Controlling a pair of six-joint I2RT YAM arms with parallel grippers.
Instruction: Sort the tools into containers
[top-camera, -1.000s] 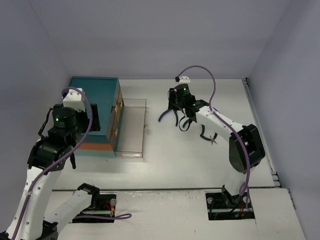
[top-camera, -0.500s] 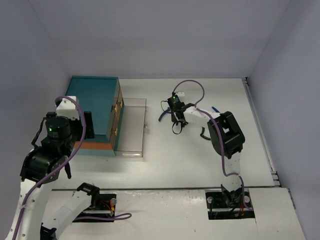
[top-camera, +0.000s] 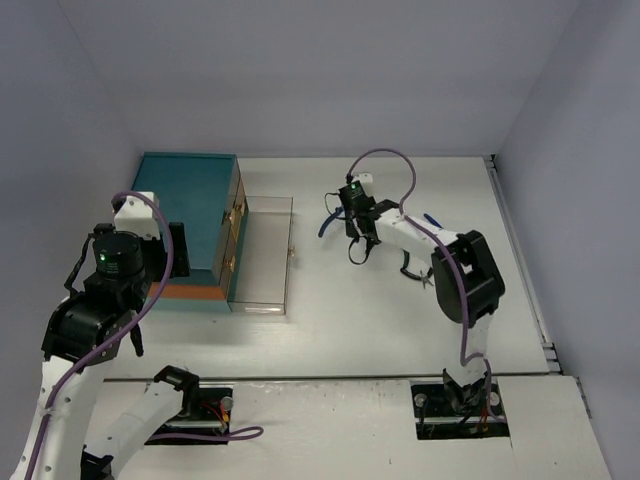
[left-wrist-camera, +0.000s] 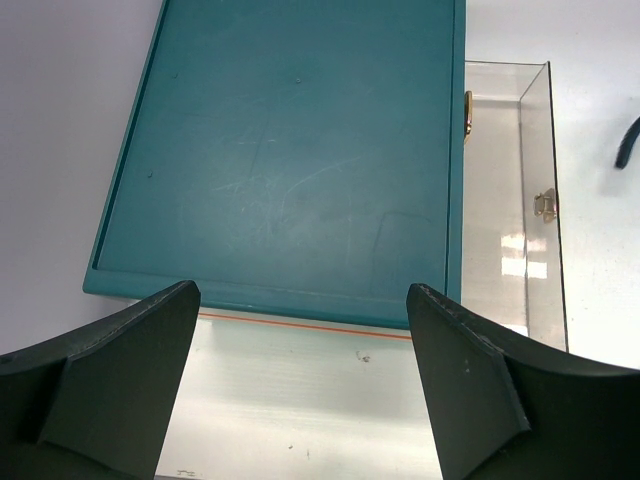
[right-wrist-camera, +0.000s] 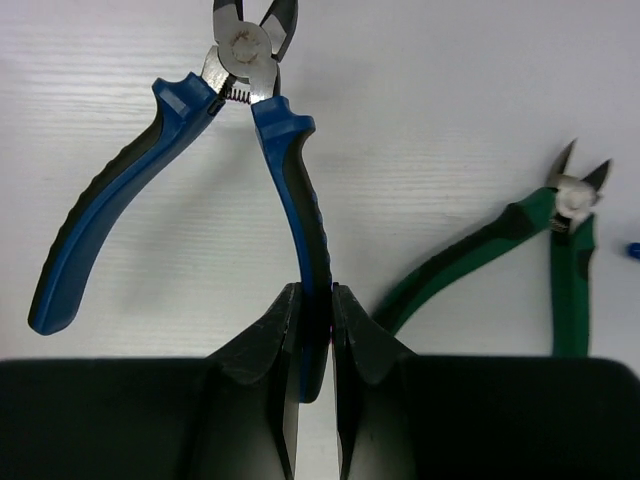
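White tabletop (top-camera: 380, 320), grey walls (top-camera: 300, 70); right end effector (right-wrist-camera: 314, 300) clamps blue pliers (right-wrist-camera: 300, 190), left end effector (left-wrist-camera: 302, 300) apart.

The left pincer (left-wrist-camera: 302, 300) hangs above a teal chest (left-wrist-camera: 290, 150), its 2 dark fingers (left-wrist-camera: 110, 390) spread wide at the lower corners. An orange band (left-wrist-camera: 300, 327) lines the chest's near edge. On the right, 1 clear drawer (left-wrist-camera: 556, 260) stands pulled out over the white tabletop (left-wrist-camera: 300, 410), with a brass knob (left-wrist-camera: 545, 203) on its front. A 2nd knob (left-wrist-camera: 468, 110) shows at the chest's edge. A dark curved piece (left-wrist-camera: 628, 140) lies at the right border.
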